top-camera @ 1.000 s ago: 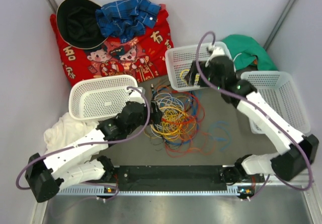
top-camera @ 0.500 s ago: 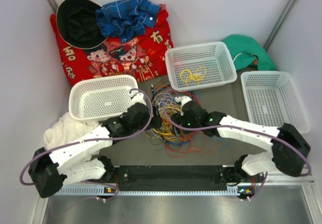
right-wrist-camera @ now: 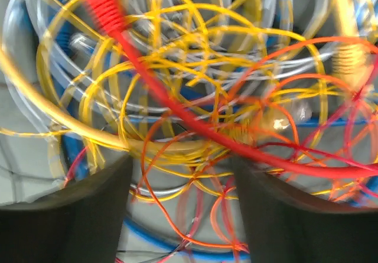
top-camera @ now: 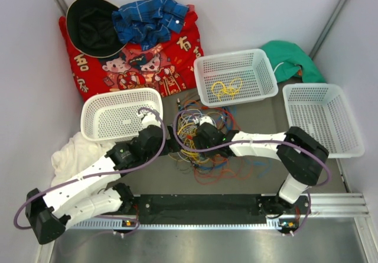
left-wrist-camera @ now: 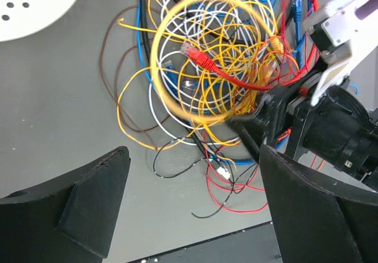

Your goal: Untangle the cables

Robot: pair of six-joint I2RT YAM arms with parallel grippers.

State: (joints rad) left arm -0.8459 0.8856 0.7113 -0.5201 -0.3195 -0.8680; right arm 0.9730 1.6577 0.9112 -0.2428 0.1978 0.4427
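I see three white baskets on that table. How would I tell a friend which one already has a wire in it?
Find the red printed cloth at the back. Just right of it, behind the tangle of cables, stands a white basket. It alone holds a small yellow cable coil; the left basket and the right basket hold nothing.

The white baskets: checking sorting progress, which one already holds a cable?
The far middle basket, beside the green cloth: a yellow cable coil lies in it. The left basket and right basket show only bare mesh.
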